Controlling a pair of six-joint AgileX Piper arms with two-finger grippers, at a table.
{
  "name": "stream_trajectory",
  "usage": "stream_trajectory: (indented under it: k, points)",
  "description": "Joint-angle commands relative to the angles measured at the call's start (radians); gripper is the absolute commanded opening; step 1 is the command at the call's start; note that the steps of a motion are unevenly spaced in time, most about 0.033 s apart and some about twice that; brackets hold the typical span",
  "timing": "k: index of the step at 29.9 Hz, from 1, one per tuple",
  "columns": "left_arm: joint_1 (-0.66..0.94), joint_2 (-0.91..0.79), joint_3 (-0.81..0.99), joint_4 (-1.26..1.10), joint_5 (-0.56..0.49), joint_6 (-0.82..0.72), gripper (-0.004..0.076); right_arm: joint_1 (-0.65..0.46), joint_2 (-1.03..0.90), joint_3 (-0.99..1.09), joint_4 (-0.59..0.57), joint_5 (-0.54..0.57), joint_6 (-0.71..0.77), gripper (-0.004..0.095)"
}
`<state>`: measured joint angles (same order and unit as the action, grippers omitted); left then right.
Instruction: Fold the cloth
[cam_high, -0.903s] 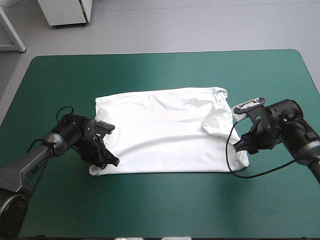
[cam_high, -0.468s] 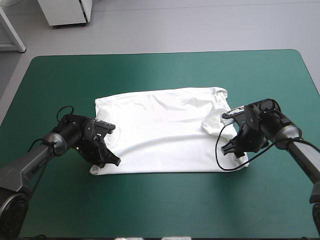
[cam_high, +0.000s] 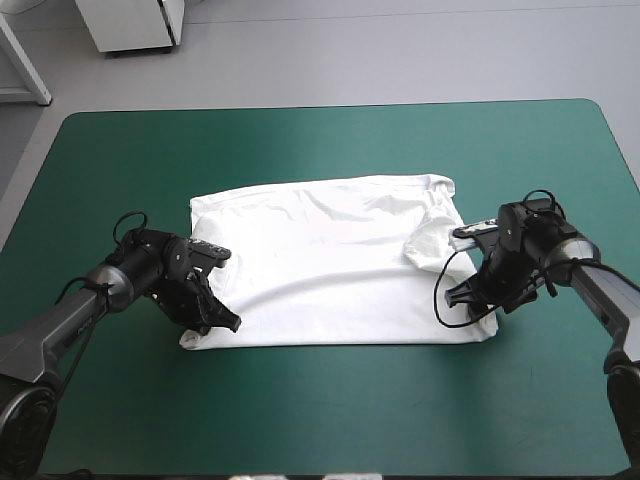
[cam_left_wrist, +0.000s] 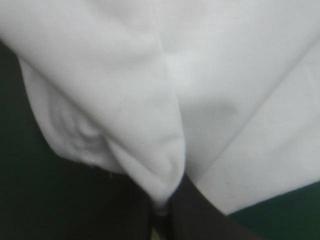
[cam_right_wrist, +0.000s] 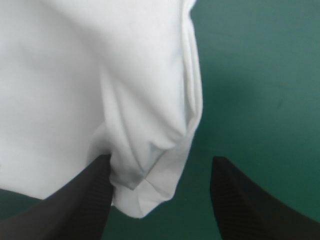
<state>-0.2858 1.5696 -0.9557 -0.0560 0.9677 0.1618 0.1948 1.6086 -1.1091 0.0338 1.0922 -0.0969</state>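
**Left corner pinched, right corner not yet gripped**

High view: the T-shirt (cam_high: 330, 260) lies spread flat in the middle of the teal-green tabletop (cam_high: 330, 140), its long axis running left to right. Your left gripper (cam_high: 226, 322) is at its near left corner and your right gripper (cam_high: 452, 293) at its near right corner, so each arm is nearest its own end. Left wrist view: the black fingers (cam_left_wrist: 200, 220) meet in a point with a fold of white cloth pinched between them. Right wrist view: the fingers (cam_right_wrist: 75, 200) stand wide apart and hold nothing. The shirt's corner lies in the gap, against one finger and clear of the other. I judge the coming move turns on closing the right fingers on that corner, so you can carry both near corners toward the far edge.
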Motion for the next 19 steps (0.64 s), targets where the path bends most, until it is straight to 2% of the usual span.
stream_trajectory:
  k: [1, 10, 13, 18, 19]
  points:
    - [-0.003, -0.009, -0.008, 0.026, -0.032, 0.006, -0.0008, -0.008, -0.003, -0.017, 0.036, -0.018, -0.023, 0.0550]
    - [-0.003, -0.013, -0.008, 0.028, -0.025, 0.009, -0.0007, -0.008, 0.070, -0.015, 0.139, -0.010, -0.061, 0.0524]
    - [-0.003, -0.013, -0.010, 0.028, -0.021, 0.011, -0.0008, -0.008, 0.071, -0.015, 0.165, 0.020, -0.069, 0.0381]
    - [-0.003, -0.023, -0.010, 0.028, 0.018, 0.013, -0.0008, -0.008, 0.064, -0.015, 0.171, 0.066, -0.089, -0.0020]
    - [-0.003, -0.035, -0.010, 0.028, 0.020, 0.014, -0.0008, -0.008, 0.060, -0.015, 0.171, 0.068, -0.089, -0.0010]
